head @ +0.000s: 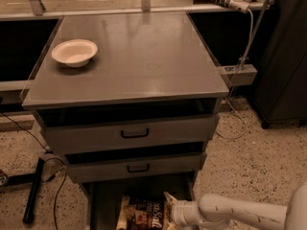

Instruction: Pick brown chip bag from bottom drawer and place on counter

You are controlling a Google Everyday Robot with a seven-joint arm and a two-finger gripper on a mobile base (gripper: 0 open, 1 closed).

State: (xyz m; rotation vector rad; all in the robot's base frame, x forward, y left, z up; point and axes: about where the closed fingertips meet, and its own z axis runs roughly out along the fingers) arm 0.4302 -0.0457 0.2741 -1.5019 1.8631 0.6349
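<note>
Where the white arm reached in from the lower right, the pincer (171, 208) sat low over the bottom drawer (102, 209), close to its right wall. It was wide open and closed on nothing. The brown chip bag (143, 215) lay flat on the drawer floor just to the pincer's left, its right edge meeting the pincer, with a strip of bare floor between bag and left wall. Just behind and above them stood the front of the lower handled drawer (138, 167), and over it the upper handled drawer (134, 134). Higher still spread the grey tabletop (153, 61), with a white bowl (74, 52) near the middle of its left edge and bare surface running to the front and right edges.
</note>
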